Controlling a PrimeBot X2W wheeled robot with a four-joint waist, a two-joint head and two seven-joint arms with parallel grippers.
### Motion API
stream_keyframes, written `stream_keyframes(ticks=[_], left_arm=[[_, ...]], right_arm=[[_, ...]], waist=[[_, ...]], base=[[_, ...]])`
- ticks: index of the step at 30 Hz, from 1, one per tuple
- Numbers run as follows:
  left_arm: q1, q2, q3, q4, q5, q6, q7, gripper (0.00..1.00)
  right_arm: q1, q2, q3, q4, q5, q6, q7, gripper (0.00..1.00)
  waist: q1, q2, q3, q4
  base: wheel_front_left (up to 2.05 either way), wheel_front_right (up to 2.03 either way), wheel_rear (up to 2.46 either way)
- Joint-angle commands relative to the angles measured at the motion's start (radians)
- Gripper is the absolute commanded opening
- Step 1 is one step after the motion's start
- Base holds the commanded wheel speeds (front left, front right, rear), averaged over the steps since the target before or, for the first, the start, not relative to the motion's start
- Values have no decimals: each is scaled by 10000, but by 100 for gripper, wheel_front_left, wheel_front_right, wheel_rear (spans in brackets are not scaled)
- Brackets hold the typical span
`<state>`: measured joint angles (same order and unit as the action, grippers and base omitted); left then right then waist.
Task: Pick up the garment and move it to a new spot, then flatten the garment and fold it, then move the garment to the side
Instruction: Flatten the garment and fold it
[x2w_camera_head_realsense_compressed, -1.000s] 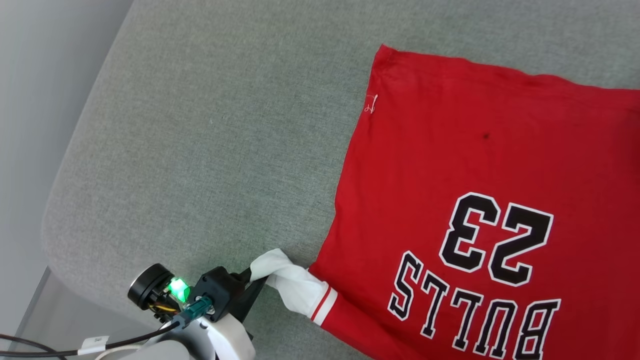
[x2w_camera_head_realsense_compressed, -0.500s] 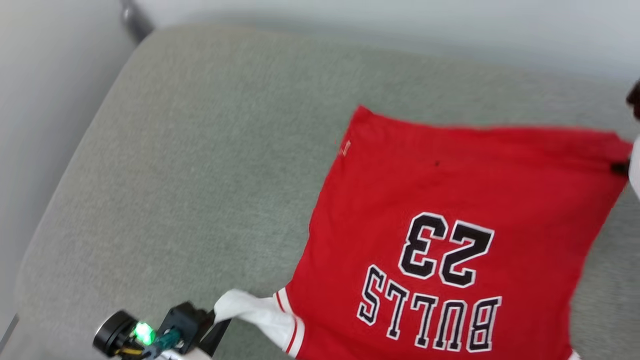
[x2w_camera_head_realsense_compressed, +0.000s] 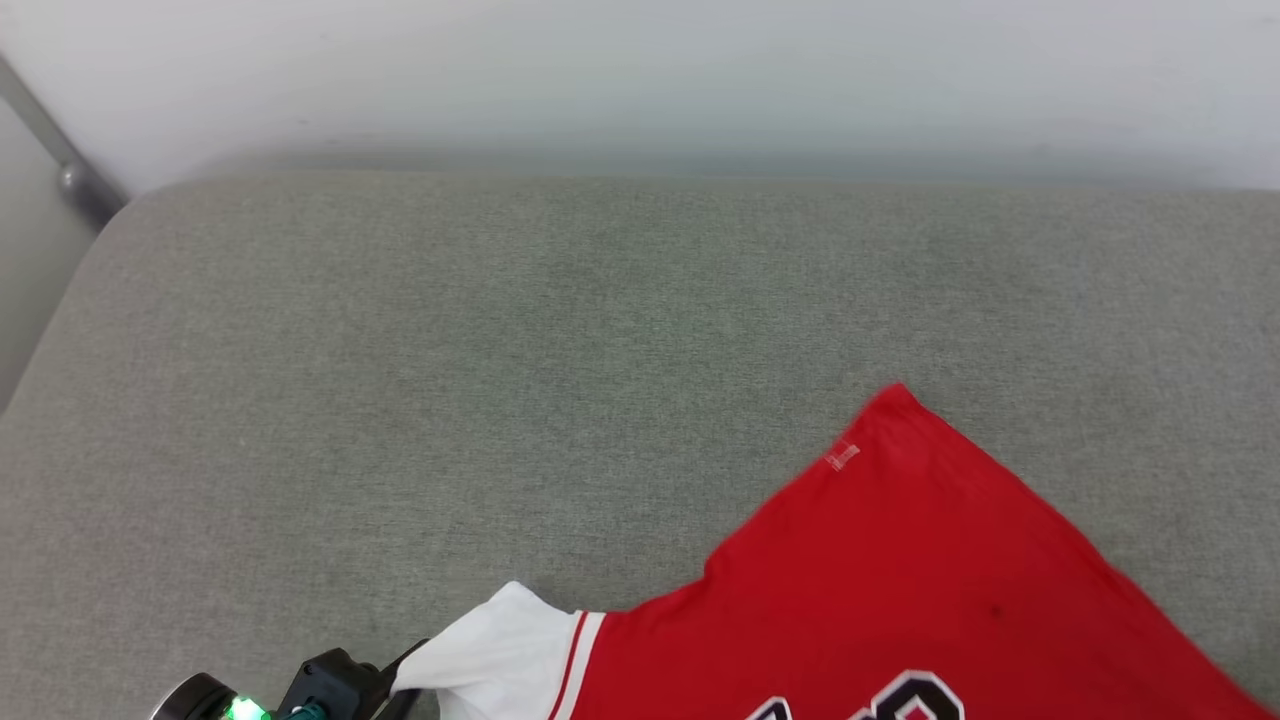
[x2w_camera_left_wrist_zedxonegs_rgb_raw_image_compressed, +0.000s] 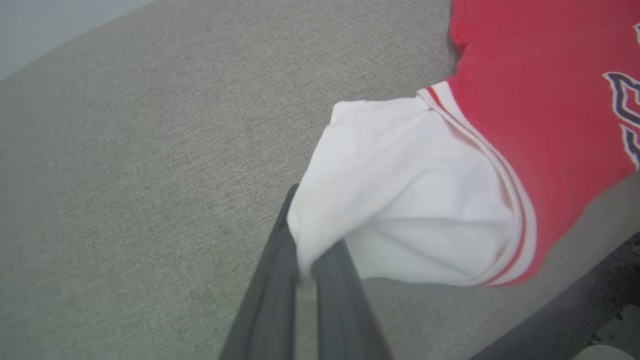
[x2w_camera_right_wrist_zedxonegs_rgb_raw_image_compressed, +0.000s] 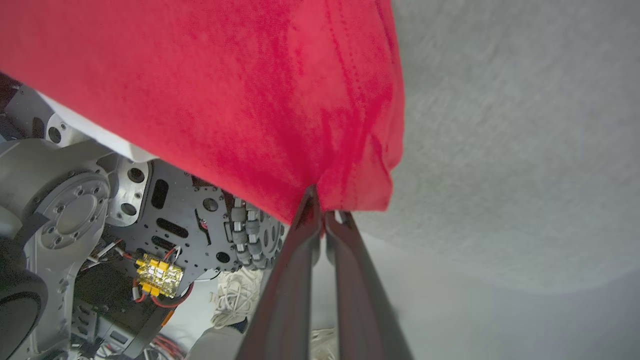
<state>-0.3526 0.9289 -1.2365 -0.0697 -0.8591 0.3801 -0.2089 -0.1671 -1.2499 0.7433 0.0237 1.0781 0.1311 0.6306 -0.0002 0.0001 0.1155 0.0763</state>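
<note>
The left pincer (x2w_camera_left_wrist_zedxonegs_rgb_raw_image_compressed: 302, 272) is closed on the cuff of the white sleeve (x2w_camera_left_wrist_zedxonegs_rgb_raw_image_compressed: 400, 200); the sleeve fans out from its tips, and the red body of the shirt (x2w_camera_head_realsense_compressed: 900, 580) runs on beyond it. The right pincer (x2w_camera_right_wrist_zedxonegs_rgb_raw_image_compressed: 322, 210) is closed on a bunched red edge; the cloth spreads up and away from its tips, with the grey cushion (x2w_camera_head_realsense_compressed: 500, 350) off to one side. The shirt lies on the cushion ahead of the left pincer, one hem corner pointing away. It looks light, thin and limp, not fragile; it will likely sag and crease between the two holds. A pinch on a seam or hem should slip less than one on plain cloth; holds set far apart, at opposite edges, should keep it taut for laying flat.
</note>
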Motion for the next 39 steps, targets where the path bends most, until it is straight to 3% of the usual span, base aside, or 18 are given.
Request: stream_keyframes(ticks=[1, 7, 8, 9, 10, 17, 24, 28, 32, 39], left_arm=[[125, -11, 30, -45, -11, 85, -48, 0], [99, -128, 10, 12, 44, 60, -60, 0], [84, -146, 16, 30, 37, 59, -66, 0], [70, -156, 20, 49, 32, 50, -73, 0], [70, -150, 19, 57, 16, 38, -74, 0], [66, -145, -3, 27, 8, 53, -8, 0], [-271, -280, -26, -18, 225, -77, 101, 0], [-512, -491, -54, 39, 416, -178, 169, 0], [-733, -689, -62, 135, 568, -286, 184, 0], [-1088, -1096, -83, 270, 807, -417, 191, 0]], right_arm=[[791, 130, 20, 141, 258, -7, -242, 0], [2711, 715, -420, 502, 403, -7, -1139, 0], [2839, 813, -593, 548, 352, -7, -1261, 16], [2913, 892, -799, 586, 294, -7, -1374, 95], [2931, 952, -1037, 584, 195, -7, -1492, 100], [2291, 879, -3100, -168, -447, -7, -1626, 100], [644, 1046, -4442, -1638, -1426, -7, 16, 100], [-825, 1752, -4140, -2050, -2241, -7, 1433, 100], [-2313, 2463, -3119, -1985, -2952, -7, 2732, 100], [-4471, 3556, -1299, -586, -3533, -7, 4108, 100]], waist=[[2, -1, 36, -98], [2, -1, 220, -194], [2, -1, 238, -207], [2, -1, 240, -210], [2, -1, 229, -216], [2, -1, 125, -129], [2, -1, 361, 220], [2, -1, 600, 558], [2, -1, 856, 907], [2, -1, 1470, 1470]], base=[[0, 0, 0], [0, 0, 0], [0, 0, 0], [0, 0, 0], [0, 0, 0], [0, 0, 0], [0, 0, 0], [0, 0, 0], [0, 0, 0], [0, 0, 0]])
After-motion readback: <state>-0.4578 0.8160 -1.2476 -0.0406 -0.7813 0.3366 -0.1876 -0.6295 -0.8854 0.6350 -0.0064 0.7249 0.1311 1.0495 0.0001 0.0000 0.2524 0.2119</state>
